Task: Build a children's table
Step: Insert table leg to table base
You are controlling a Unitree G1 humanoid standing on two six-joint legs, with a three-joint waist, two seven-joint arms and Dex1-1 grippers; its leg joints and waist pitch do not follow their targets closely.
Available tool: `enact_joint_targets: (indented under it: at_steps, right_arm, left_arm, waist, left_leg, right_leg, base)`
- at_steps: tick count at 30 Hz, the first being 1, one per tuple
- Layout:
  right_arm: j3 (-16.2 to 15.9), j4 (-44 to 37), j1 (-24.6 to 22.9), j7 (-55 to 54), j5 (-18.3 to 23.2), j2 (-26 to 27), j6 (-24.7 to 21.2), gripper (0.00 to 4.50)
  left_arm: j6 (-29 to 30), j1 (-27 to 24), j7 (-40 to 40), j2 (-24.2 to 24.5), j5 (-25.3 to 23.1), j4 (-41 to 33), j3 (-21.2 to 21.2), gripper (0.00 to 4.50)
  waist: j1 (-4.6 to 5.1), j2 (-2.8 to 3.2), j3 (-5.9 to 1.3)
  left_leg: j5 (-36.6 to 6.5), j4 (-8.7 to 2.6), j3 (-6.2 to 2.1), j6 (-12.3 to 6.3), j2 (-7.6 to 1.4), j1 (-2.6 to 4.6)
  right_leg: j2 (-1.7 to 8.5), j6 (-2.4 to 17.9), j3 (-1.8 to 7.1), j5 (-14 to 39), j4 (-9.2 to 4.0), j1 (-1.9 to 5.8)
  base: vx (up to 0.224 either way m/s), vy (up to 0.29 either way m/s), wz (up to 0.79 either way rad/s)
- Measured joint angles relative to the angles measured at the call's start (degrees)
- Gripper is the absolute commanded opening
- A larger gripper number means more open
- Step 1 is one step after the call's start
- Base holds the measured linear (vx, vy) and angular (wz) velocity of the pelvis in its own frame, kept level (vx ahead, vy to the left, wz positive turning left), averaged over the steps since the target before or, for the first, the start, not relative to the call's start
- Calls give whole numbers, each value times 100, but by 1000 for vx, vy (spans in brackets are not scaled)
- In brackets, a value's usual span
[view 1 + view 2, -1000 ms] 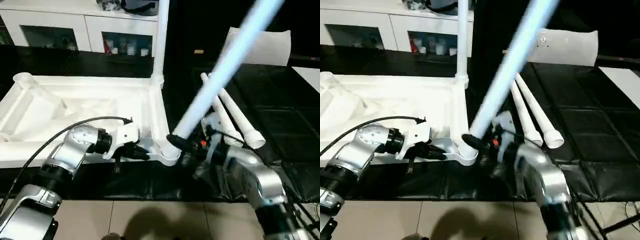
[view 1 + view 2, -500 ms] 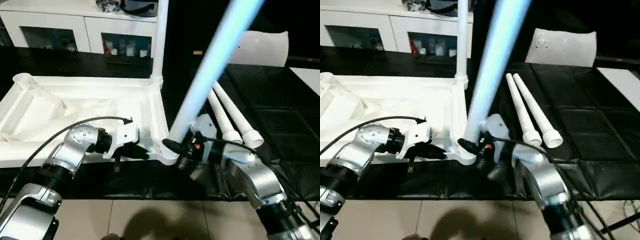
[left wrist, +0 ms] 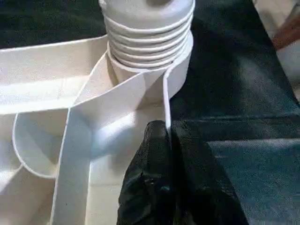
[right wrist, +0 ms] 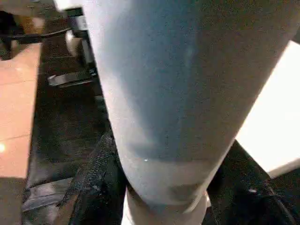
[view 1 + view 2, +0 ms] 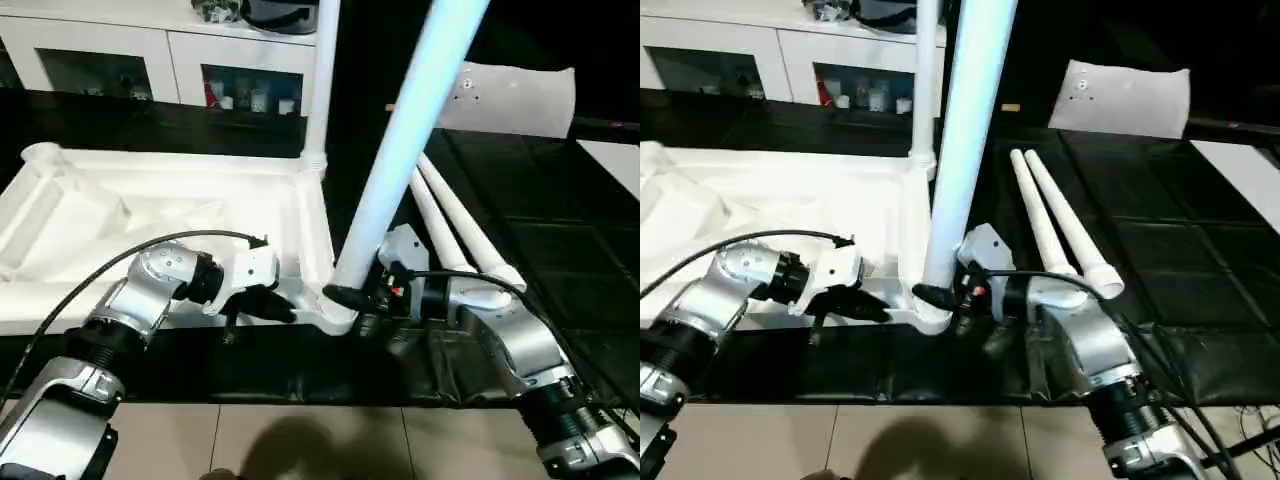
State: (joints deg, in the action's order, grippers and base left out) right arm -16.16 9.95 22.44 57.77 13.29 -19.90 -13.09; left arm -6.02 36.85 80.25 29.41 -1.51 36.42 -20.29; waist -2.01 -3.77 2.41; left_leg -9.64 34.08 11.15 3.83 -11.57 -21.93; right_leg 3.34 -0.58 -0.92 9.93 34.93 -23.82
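Children's table top [image 5: 180, 215]: upside down on black mat [image 5: 560, 250]. Right claw [image 5: 352, 300] clamps one leg [image 5: 400, 150], foot at near corner socket [image 3: 145, 51]. Left claw [image 3: 164, 140] pinched shut on rim. Two spare legs [image 5: 1060, 225] beside.

A: The light is uneven. The white table top [image 5: 170, 215] nearly washes out, its ribs barely readable, while the black mat [image 5: 540, 240] swallows detail.

B: The raised leg [image 5: 400, 160] takes a bluish cast and looks soft along its length in the head views.

A: A dark shadow falls on the tan floor [image 5: 890, 445] at the near edge.

B: In the right wrist view that leg is very close and blurred.
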Motion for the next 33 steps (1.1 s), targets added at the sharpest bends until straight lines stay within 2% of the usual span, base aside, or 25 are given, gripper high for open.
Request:
enact_joint_targets:
  at_steps: [14, 18, 21, 23, 24, 25, 26, 27, 28, 31, 32, 33]
  right_arm:
    - [-5, -226, -17, 170, -25, 92, -26, 189]
    - [22, -29, 36, -248, -44, 419, -13, 189]
    - [55, 183, 87, -669, -69, 733, 32, 189]
    - [69, 359, 182, -1029, -143, 1010, 105, 189]
    - [77, 428, 216, -1188, -178, 1121, 140, 189]
    - [105, 533, 260, -1445, -221, 1275, 169, 189]
    - [148, 635, 297, -1633, -246, 1359, 209, 189]
    - [192, 703, 331, -1771, -257, 1389, 225, 189]
    - [271, 887, 435, -2017, -286, 1497, 239, 189]
    - [478, 1394, 818, -2745, -444, 1771, 249, 189]
    - [508, 1459, 883, -2894, -461, 1810, 252, 189]
    - [560, 1485, 874, -2975, -461, 1833, 276, 189]
  left_arm:
    - [-184, 148, 203, 100, -36, 50, -9, 0]
    - [92, -131, 45, 288, 38, -305, 216, 0]
    - [432, -583, -372, 466, 63, -903, 485, 0]
    - [1064, -1102, -761, 575, 83, -1708, 817, 0]
    - [1388, -1295, -928, 581, 82, -2052, 956, 0]
    - [1877, -1560, -1204, 515, 78, -2547, 1127, 0]
    - [2205, -1677, -1407, 435, 56, -2824, 1204, 0]
    - [2470, -1743, -1561, 322, 56, -3005, 1242, 0]
    - [2881, -1890, -1886, 41, 47, -3315, 1330, 0]
    - [3749, -1939, -2824, -662, -157, -3768, 1404, 0]
    - [3906, -1932, -3000, -738, -176, -3839, 1399, 0]
    - [4000, -1863, -3129, -843, -183, -3824, 1332, 0]
  waist:
    - [19, 46, 118]
    - [95, 30, 173]
    - [224, 52, 237]
    - [352, 77, 275]
    - [394, 75, 299]
    - [485, 84, 326]
    - [532, 55, 348]
    - [565, 78, 385]
    - [623, 53, 404]
    - [644, 39, 495]
    - [582, 74, 540]
    - [476, 52, 546]
  left_leg:
    - [-1, -61, 11, 3, 4, 11]
    - [-2, -102, 11, 6, 12, 44]
    - [-3, -150, -12, 6, 15, 85]
    - [-3, -190, -79, 6, 16, 78]
    - [-3, -193, -132, 6, 19, 70]
    - [-3, -205, -194, 7, 17, 61]
    - [-3, -226, -214, 7, 17, 76]
    - [-3, -235, -226, 7, 17, 74]
    - [-4, -249, -230, 7, 16, 89]
    - [-4, -258, -222, 6, 7, 105]
    - [-3, -306, -204, 7, -17, 78]
    - [-3, -350, -110, 7, -33, 98]
  right_leg:
    - [0, -5, 2, 31, -23, -6]
    - [0, -5, 2, 31, -31, -9]
    - [1, -6, -35, 36, -111, -14]
    - [25, 18, -154, 84, -209, 14]
    - [29, 33, -212, 131, -235, 24]
    - [36, 79, -295, 162, -300, 36]
    - [35, 139, -324, 200, -330, 49]
    - [32, 144, -345, 203, -362, 55]
    - [34, 147, -365, 204, -399, 71]
    - [106, 179, -507, 224, -416, 101]
    - [120, 245, -564, 283, -330, 125]
    - [131, 303, -524, 501, 58, 88]
  base:
    - [0, 0, 0]
    - [0, 0, 0]
    - [-62, -2, -9]
    - [-57, 29, -21]
    - [-41, 48, -32]
    - [-45, 50, -31]
    - [-45, 50, -31]
    - [-50, 38, -17]
    - [-52, 24, -9]
    - [-67, 10, -3]
    - [-97, -7, 3]
    - [-80, -57, 16]
